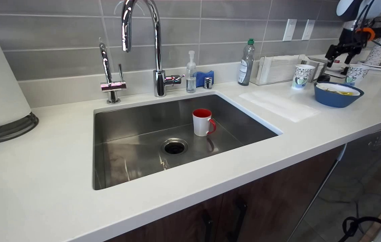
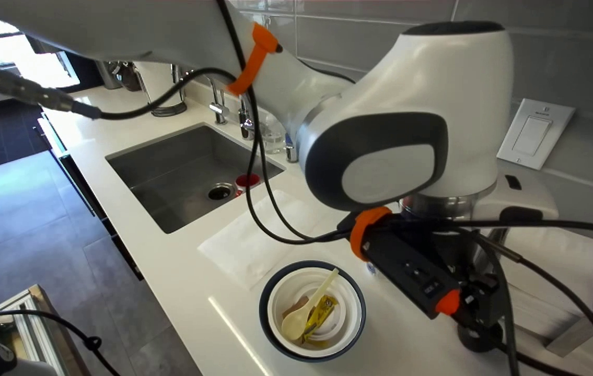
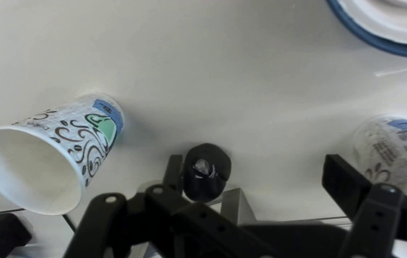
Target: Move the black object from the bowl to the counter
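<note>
From the left in the wrist view, a white paper cup with brown swirls [image 3: 60,150] stands on the smooth white bench [image 3: 260,79]. Next on it sits the small, rounded black object [image 3: 206,175], seen between the spread fingers of the released black hand [image 3: 254,173], just beside one; whether they touch, I cannot tell. Farther right come another printed white paper cup [image 3: 393,154] and the round blue bowl [image 3: 386,44].

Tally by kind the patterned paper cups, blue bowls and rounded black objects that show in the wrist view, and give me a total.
Patterned paper cups: 2
Blue bowl: 1
Rounded black object: 1
Total: 4
</note>
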Tool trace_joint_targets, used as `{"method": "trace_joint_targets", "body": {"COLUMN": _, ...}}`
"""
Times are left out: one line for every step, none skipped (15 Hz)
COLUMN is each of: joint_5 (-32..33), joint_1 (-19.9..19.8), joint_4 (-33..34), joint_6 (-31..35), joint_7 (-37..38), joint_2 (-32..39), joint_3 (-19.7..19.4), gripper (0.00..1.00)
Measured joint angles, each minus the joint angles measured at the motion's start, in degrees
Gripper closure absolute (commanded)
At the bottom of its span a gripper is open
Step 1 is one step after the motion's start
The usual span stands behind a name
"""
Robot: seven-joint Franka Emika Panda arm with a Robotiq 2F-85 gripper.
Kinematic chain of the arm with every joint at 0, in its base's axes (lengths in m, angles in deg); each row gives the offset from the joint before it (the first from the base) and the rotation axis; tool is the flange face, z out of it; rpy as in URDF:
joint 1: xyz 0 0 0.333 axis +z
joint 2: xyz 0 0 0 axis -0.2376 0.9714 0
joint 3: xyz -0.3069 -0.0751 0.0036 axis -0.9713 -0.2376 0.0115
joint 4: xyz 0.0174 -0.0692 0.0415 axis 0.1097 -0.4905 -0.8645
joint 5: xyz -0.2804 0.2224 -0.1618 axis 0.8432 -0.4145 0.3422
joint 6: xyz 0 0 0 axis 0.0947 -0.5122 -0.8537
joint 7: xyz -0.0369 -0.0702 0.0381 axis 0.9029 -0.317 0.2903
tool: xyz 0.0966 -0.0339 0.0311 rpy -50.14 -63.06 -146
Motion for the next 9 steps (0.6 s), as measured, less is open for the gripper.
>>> {"method": "trace_joint_targets", "body": {"joint_5": -0.01, "joint_1": 0.2, "joint_4": -0.9, "joint_6": -1.37, "joint_7": -0.41, "joint_2": -1.45, "joint_3": 0.43, "gripper": 0.0}}
{"method": "trace_joint_targets", "body": {"joint_5": -0.13, "joint_1": 0.37, "joint_4": -1.86, "joint_6": -2.36, "joint_7": -0.88, "joint_2": -2.78, "joint_3": 0.86, "gripper": 0.0}}
{"method": "trace_joint_targets", "body": {"joint_5": -0.39, "joint_1": 0.54, "joint_4": -2.84, "joint_6": -3.24, "joint_7": -1.62, "joint_2": -4.02, "joint_3": 1.33, "gripper": 0.0}}
{"method": "trace_joint_targets", "body": {"joint_5": -0.99, "joint_1": 0.62, "joint_4": -3.87, "joint_6": -4.12, "joint_7": -2.84, "joint_2": -5.21, "joint_3": 1.95, "gripper": 0.0}}
{"method": "trace_joint_targets", "body": {"joint_5": -2.0, "joint_1": 0.64, "joint_4": -4.96, "joint_6": -4.73, "joint_7": -4.51, "joint_2": -6.35, "joint_3": 2.66, "gripper": 0.0}}
{"method": "trace_joint_targets", "body": {"joint_5": -3.75, "joint_1": 0.63, "joint_4": -6.01, "joint_6": -5.16, "joint_7": -6.66, "joint_2": -7.42, "joint_3": 3.42, "gripper": 0.0}}
{"method": "trace_joint_targets", "body": {"joint_5": -6.44, "joint_1": 0.57, "joint_4": -6.9, "joint_6": -5.84, "joint_7": -9.41, "joint_2": -8.44, "joint_3": 4.15, "gripper": 0.0}}
{"method": "trace_joint_targets", "body": {"joint_5": -9.52, "joint_1": 0.54, "joint_4": -7.62, "joint_6": -6.79, "joint_7": -12.48, "joint_2": -9.44, "joint_3": 4.75, "gripper": 0.0}}
{"method": "trace_joint_targets", "body": {"joint_5": -12.22, "joint_1": 0.52, "joint_4": -8.08, "joint_6": -8.44, "joint_7": -15.56, "joint_2": -10.38, "joint_3": 5.08, "gripper": 0.0}}
